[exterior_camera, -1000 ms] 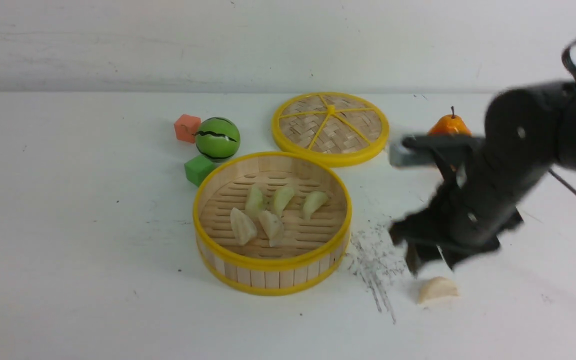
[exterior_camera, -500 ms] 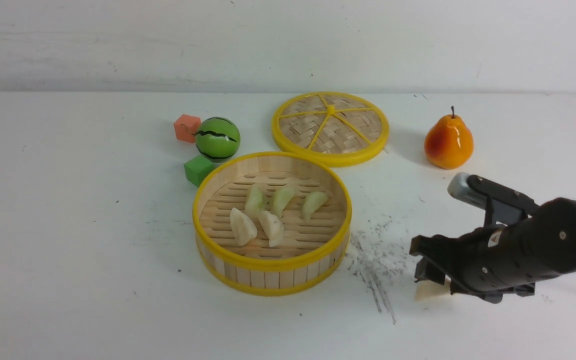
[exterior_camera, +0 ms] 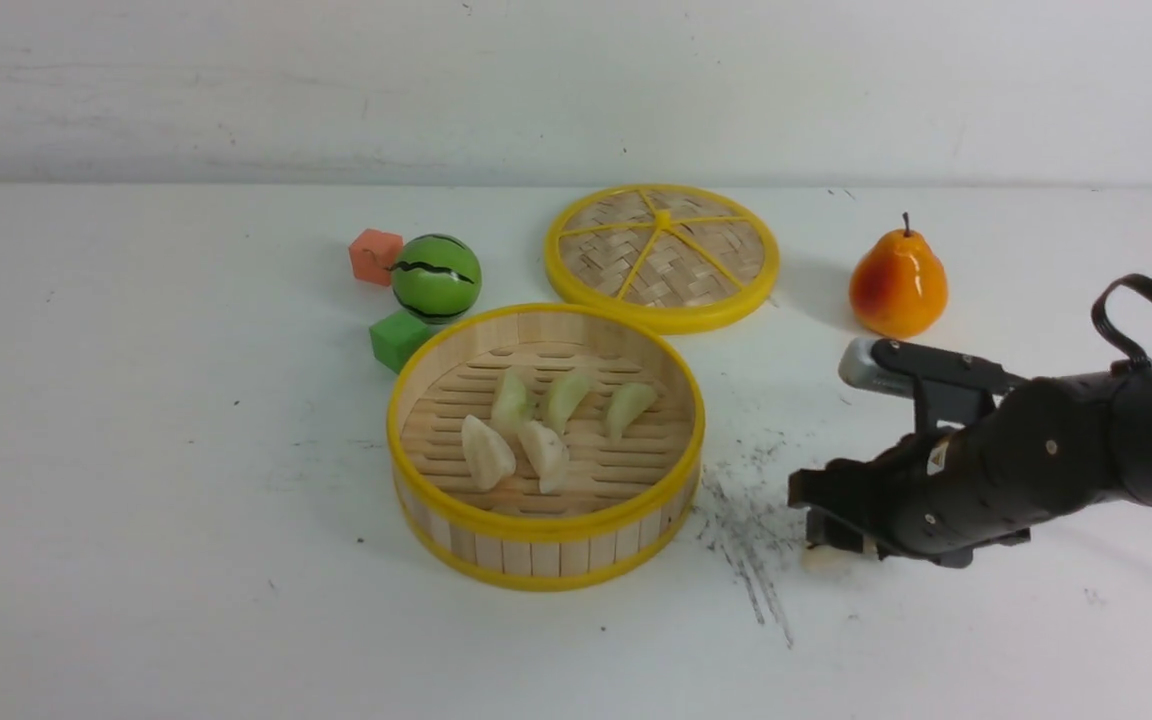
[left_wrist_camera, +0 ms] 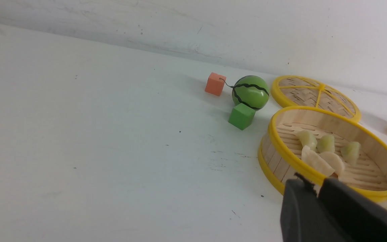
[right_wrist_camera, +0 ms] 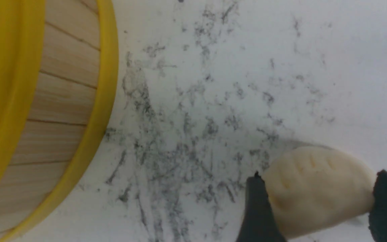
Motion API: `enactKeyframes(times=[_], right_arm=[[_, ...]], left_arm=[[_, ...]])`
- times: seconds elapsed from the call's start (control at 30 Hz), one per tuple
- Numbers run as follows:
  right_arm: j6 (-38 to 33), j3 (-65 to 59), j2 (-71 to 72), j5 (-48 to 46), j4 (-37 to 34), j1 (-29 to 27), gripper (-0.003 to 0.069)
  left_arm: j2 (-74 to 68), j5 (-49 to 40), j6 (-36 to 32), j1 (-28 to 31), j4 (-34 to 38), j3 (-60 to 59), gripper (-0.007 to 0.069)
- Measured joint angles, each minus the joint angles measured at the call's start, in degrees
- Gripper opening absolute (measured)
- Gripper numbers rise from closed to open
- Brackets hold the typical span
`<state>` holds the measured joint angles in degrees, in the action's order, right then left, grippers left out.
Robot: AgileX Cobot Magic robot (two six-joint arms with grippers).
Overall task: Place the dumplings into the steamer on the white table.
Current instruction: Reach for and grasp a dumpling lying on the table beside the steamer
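The steamer (exterior_camera: 544, 525) stands mid-table on the white table (exterior_camera: 136, 450) and holds several dumplings: three pale green (exterior_camera: 566, 397) at the back and two cream-white (exterior_camera: 486, 452) in front. My right gripper (exterior_camera: 826, 535) is low to the right of the steamer, closing on one cream-white dumpling (exterior_camera: 824, 558). In the right wrist view both fingers (right_wrist_camera: 259, 208) are at that dumpling's (right_wrist_camera: 314, 188) ends just over the scuffed table, beside the steamer wall (right_wrist_camera: 62, 101). My left gripper (left_wrist_camera: 316, 183) shows only in the left wrist view, shut and empty, away from the steamer.
The flat woven lid (exterior_camera: 661, 255) lies behind the steamer. An orange pear (exterior_camera: 897, 285) stands at the back right. A green striped ball (exterior_camera: 436, 277), an orange cube (exterior_camera: 374, 256) and a green cube (exterior_camera: 398, 340) sit behind the steamer's left. Dark scuff marks (exterior_camera: 746, 520) lie between steamer and gripper.
My right arm came down onto the cream-white dumpling on the table, is closing on it, and has shifted it a little left toward the steamer.
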<state>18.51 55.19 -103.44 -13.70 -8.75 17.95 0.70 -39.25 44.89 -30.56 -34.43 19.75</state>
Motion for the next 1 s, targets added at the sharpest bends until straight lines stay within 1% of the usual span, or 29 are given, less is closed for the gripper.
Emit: enactKeyframes(times=[0.13,0.27,0.3,0.33,0.37,0.43,0.6,0.63,0.67,0.73,0.83,0.87,0.9,0.93,1.0], right_arm=[[-0.56,1.93,-0.38,-2.11,4.36,0.17,0.0397],[-3.01,3.96,-0.80,-4.31,8.42,0.22,0.0311],[-3.01,3.96,-0.80,-4.31,8.42,0.22,0.0311],[-3.02,4.75,-1.00,-5.55,8.76,0.22,0.0286],[-2.78,5.32,-1.06,-6.41,8.76,0.15,0.0280],[-1.86,6.01,-1.14,-6.89,7.81,0.15,0.0290],[1.28,6.51,-1.81,-5.52,7.23,0.15,0.0376],[1.51,6.51,-1.89,-5.42,7.23,0.15,0.0376],[3.27,6.58,-2.70,-4.83,7.10,0.15,0.0391],[5.48,6.60,-3.93,-4.44,6.77,0.15,0.0391],[6.96,6.89,-4.73,-3.10,7.02,0.37,0.0320],[6.96,6.89,-4.81,-2.95,7.28,0.39,0.0275],[6.96,6.89,-4.81,-2.95,7.35,0.39,0.0267],[6.61,6.89,-4.73,-2.82,7.92,0.39,0.0234],[5.66,6.95,-4.30,-3.34,8.44,0.39,0.0239]], left_arm=[[0.00,0.00,0.00,0.00,-0.19,0.00,0.0076],[-0.10,0.22,0.00,0.00,-0.19,0.00,0.0076],[-0.10,0.22,0.00,0.00,-0.19,0.00,0.0076],[-0.10,0.44,0.00,0.00,-0.22,0.00,0.0076],[-0.10,0.49,0.00,0.00,-0.22,0.00,0.0076],[-0.10,0.49,0.00,0.00,-0.22,0.00,0.0078],[-0.10,0.49,0.00,0.00,-0.26,0.00,0.0080],[-0.10,0.49,0.00,0.00,-0.26,0.00,0.0081],[-0.10,0.49,0.00,0.00,-0.26,0.00,0.0083],[-0.10,0.49,0.00,0.00,-0.26,0.00,0.0083],[-0.10,0.49,0.00,0.00,-0.41,0.00,0.0084],[-0.10,0.49,0.00,0.00,-0.44,0.00,0.0085],[-0.10,0.49,0.00,0.00,-0.44,0.00,0.0085],[-0.10,0.49,0.00,0.00,-0.44,0.00,0.0088],[-0.10,0.49,0.00,0.00,-0.44,0.00,0.0088]])
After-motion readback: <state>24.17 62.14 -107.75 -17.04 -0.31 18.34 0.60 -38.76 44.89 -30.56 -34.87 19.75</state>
